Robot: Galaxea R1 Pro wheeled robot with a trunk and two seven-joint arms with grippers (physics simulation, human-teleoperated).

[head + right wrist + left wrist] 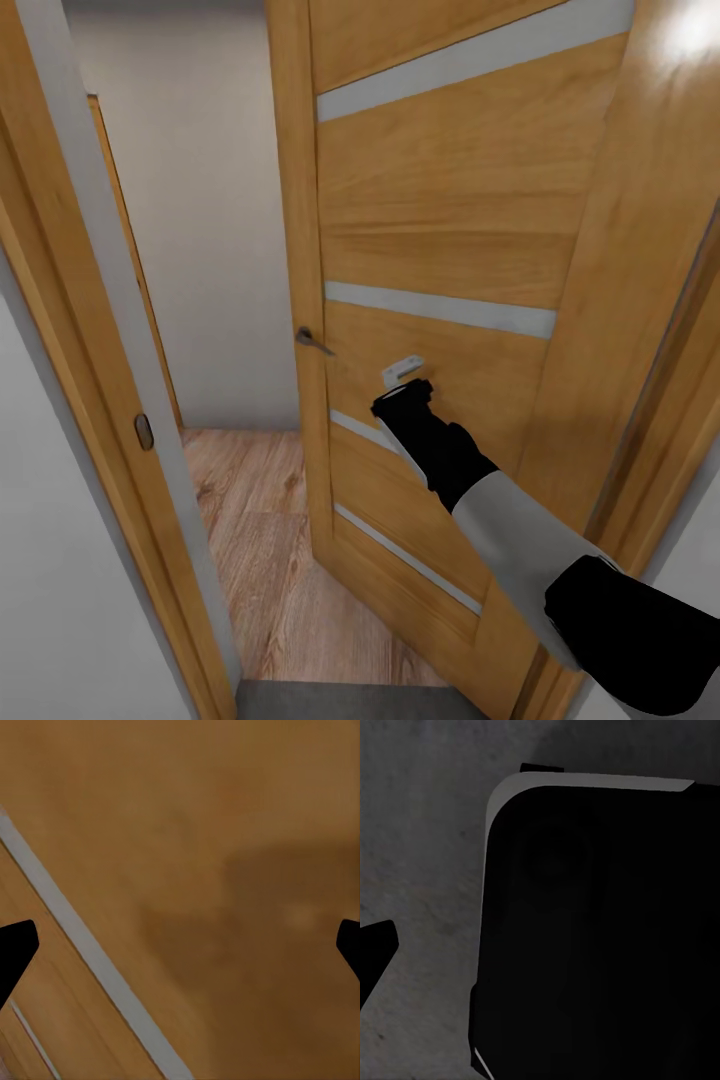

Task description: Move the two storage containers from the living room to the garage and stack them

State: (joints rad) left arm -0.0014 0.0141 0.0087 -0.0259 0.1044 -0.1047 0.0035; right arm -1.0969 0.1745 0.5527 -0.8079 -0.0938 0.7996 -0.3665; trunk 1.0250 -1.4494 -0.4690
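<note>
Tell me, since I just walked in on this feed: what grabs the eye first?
A wood-panelled door with pale stripes stands ajar, dominating the head view. The right claw reaches up against its panel, fingers spread wide in the right wrist view. Left of the door, light wood-plank flooring shows through the gap.

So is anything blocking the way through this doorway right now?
Yes. The wood-panelled door is only partly open, its leaf angled across the right side of the opening. The right gripper is at its face, fingertips spread. Wood-plank flooring shows through the gap at left.
</note>
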